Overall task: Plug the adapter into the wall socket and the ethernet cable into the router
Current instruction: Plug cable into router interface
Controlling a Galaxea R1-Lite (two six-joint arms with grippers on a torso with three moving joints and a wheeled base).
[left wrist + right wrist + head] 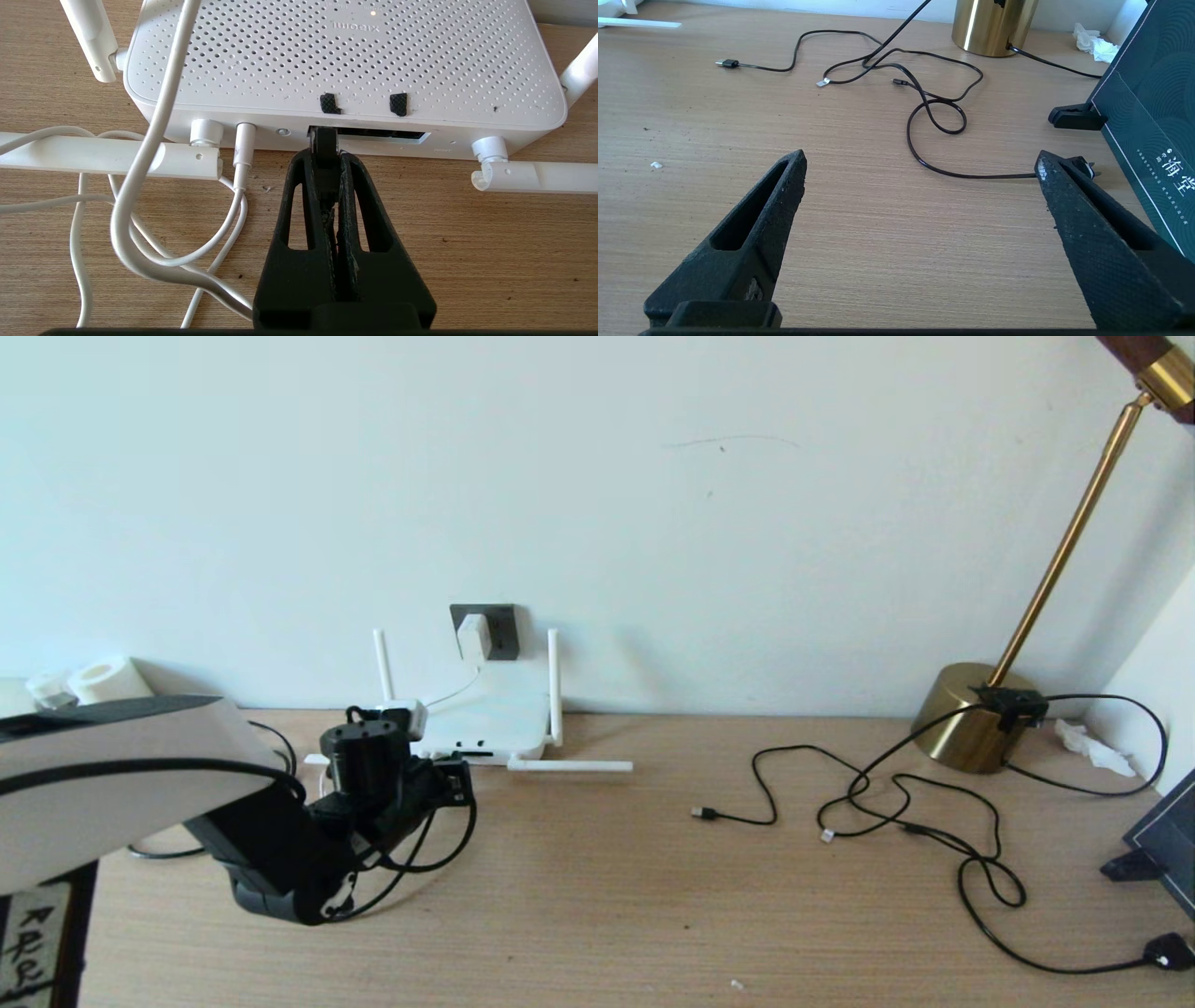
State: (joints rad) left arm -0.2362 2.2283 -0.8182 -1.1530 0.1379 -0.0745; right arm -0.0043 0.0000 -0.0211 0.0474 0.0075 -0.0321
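Desk (859, 242): I see woodgrain, matte.
Right gripper (920, 182): fingers wide apart, holding nothing.
Left gripper (327, 161): clamped on the ethernet cable (324, 142) plug, at the router (345, 56) port.
Router: perforated white box, desk's back edge.
Adapter (472, 637): seated in grey wall socket (502, 630).

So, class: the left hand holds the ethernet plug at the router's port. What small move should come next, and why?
Probably a short push straight in. The left hand is shut on the ethernet cable, whose plug tip sits at the mouth of the router port; full seating isn't visible. The adapter already sits in the wall socket.
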